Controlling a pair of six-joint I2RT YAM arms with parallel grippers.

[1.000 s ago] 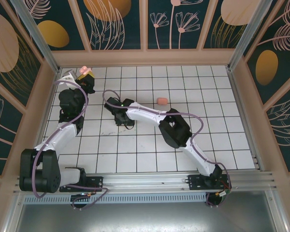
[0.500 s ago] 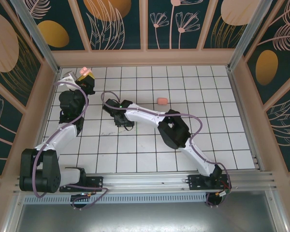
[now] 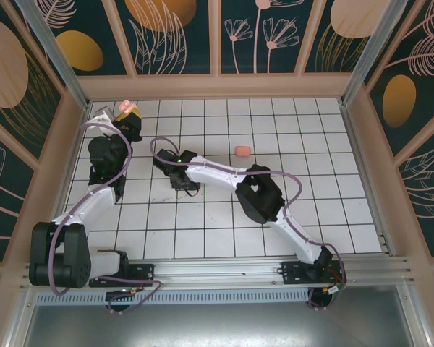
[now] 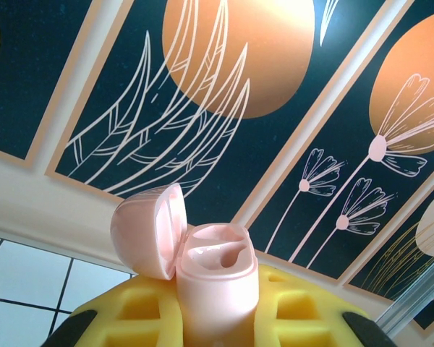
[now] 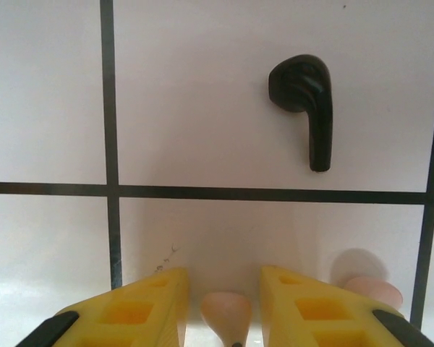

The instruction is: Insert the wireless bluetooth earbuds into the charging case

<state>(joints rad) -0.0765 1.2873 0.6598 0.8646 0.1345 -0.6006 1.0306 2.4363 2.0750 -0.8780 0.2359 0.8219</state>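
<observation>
The charging case (image 4: 217, 282) stood upright with its rounded lid (image 4: 148, 231) swung open to the left on its hinge. Two moulded wells showed inside, though what lay at the bottom of them could not quite be made out. The case was smooth, glossy, pale pink plastic with soft rounded corners. The left gripper (image 3: 128, 114) was clamped shut on its lower body between spongy yellow pads (image 4: 304, 314), raised over the far left corner of the tiled table (image 3: 325, 181), in front of the painted backdrop (image 4: 260, 65). Left of the table's middle, the right gripper (image 5: 224, 282) reached low over the white tiles, its yellow fingers (image 5: 141, 311) partly open. A pale pink earbud (image 5: 226, 312) lay between them with a thin gap on each side, so it was not pinched. A second pale earbud (image 5: 374, 290) lay just right of the right-hand finger. Farther off, beyond a dark grout line, a black earbud (image 5: 309, 108) lay flat on the next tile. It had a glossy bulbous head and a short stem, and sat well apart from the fingers. A small coral-pink piece (image 3: 241, 150) sat alone on a tile to the right of that gripper.
</observation>
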